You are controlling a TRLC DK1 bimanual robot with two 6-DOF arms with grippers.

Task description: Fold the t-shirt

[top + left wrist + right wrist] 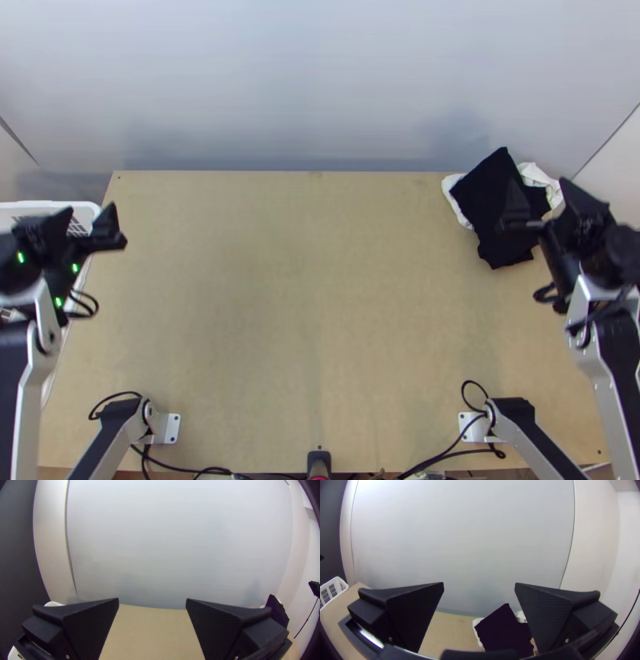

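Awaiting grasp; black cloth (486, 210) over white cloth (538, 174)
Likely light, soft, limp; pinch near edge (510, 260); left gripper (152, 599), right gripper (479, 583): fingers apart

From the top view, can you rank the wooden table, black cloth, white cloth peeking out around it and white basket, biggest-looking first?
1. Wooden table
2. Black cloth
3. White cloth, counting only what shows
Unsure: white basket, cut off by the view's edge and partly behind an arm.

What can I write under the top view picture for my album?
Black cloth over white cloth near the far right corner of the wooden table.
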